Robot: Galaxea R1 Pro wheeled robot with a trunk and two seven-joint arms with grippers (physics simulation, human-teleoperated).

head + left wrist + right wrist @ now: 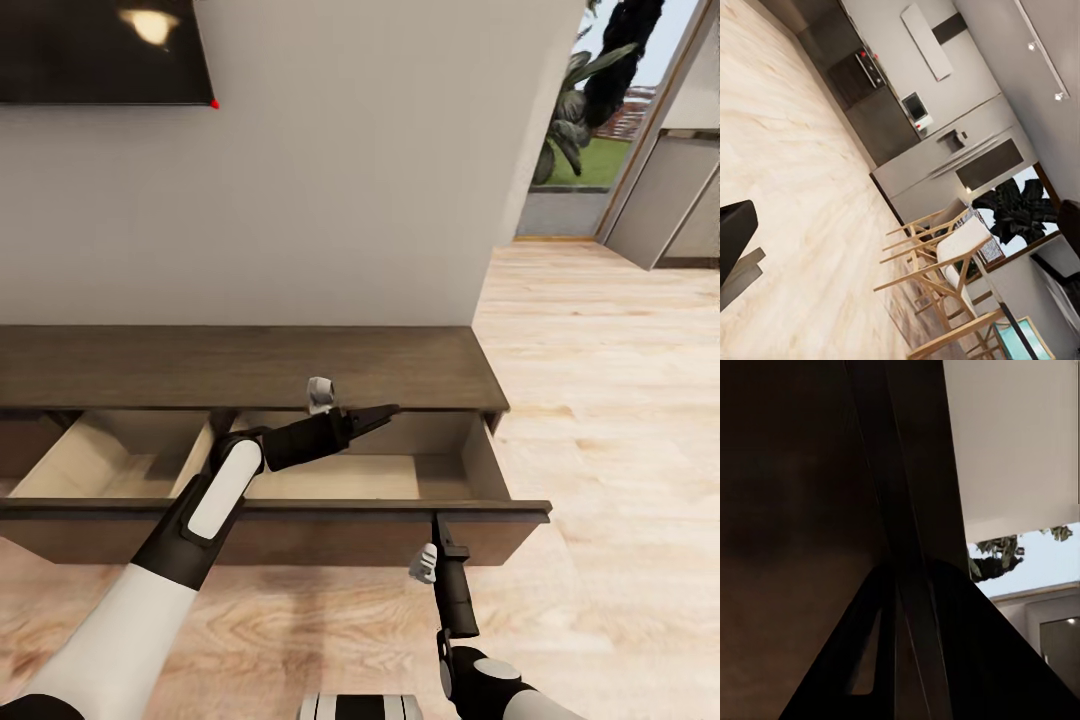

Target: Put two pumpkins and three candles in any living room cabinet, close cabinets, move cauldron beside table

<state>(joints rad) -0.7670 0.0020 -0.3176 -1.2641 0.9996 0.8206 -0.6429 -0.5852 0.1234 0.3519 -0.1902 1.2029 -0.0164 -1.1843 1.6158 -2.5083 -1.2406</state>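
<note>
The cabinet [250,365] is a long low dark brown unit against the wall, with two drawers pulled out. The right drawer [340,478] and the left drawer [90,465] show bare pale wood interiors. My left gripper [388,411] hovers over the back of the right drawer, fingers spread open, holding nothing. Two dark left fingers show in the left wrist view. My right gripper [437,522] is closed on the top edge of the right drawer's front [300,535]. That dark front [795,510] is close up behind the right gripper [904,585]. Pumpkins, candles, cauldron and table are out of view.
A black TV [100,50] hangs on the wall above the cabinet. Pale wood floor [620,400] runs to the right of the cabinet toward a glass door with plants [590,100]. Wooden chairs [937,262] and kitchen units [877,97] appear in the left wrist view.
</note>
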